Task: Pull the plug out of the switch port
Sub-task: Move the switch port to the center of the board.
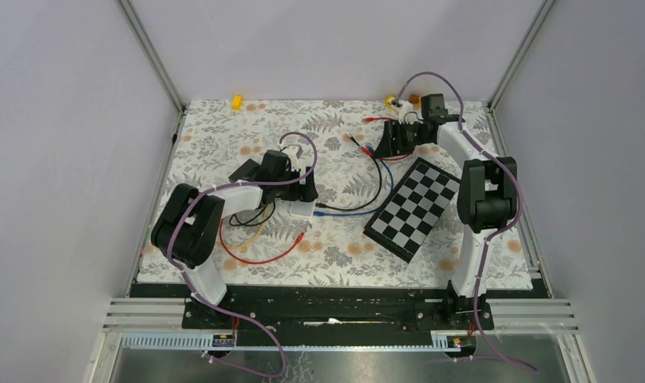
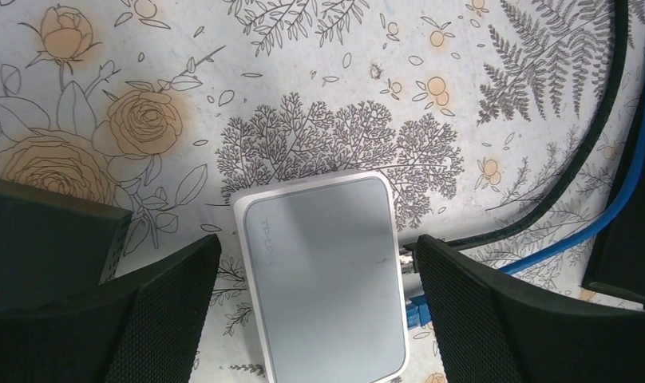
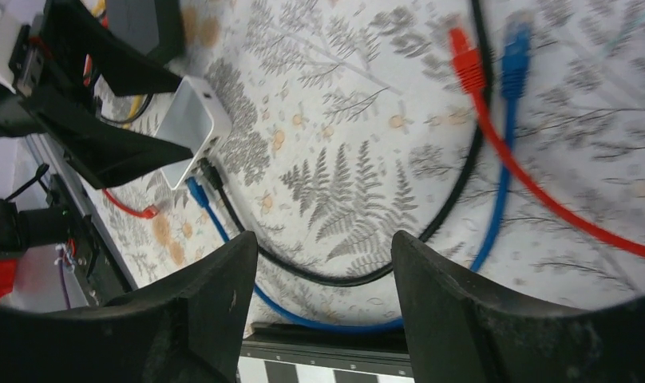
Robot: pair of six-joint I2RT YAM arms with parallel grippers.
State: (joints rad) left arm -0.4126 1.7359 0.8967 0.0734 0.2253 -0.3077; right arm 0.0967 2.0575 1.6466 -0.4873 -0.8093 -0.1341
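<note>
Looking at two plugs seated side by side in the edge of the little white switch (image 2: 319, 271): a black plug (image 2: 409, 257) and a blue plug (image 2: 419, 307). Not managing to pick the intended one. Finding the switch lying flat on the floral mat (image 2: 319, 80), left of centre. Guessing at light, slick plastic, probably sliding along with any tug unless pinned down. Leaning toward pinching the stiff plug body, latch presumably squeezed, not yanking the floppy cable (image 3: 343, 279). Seeing the left gripper (image 2: 315, 247) hovering over the switch, jaws spread wide either side, clamping nothing. Spotting the right gripper (image 3: 326, 243) well apart near the far edge, jaws parted too, carrying nothing.
</note>
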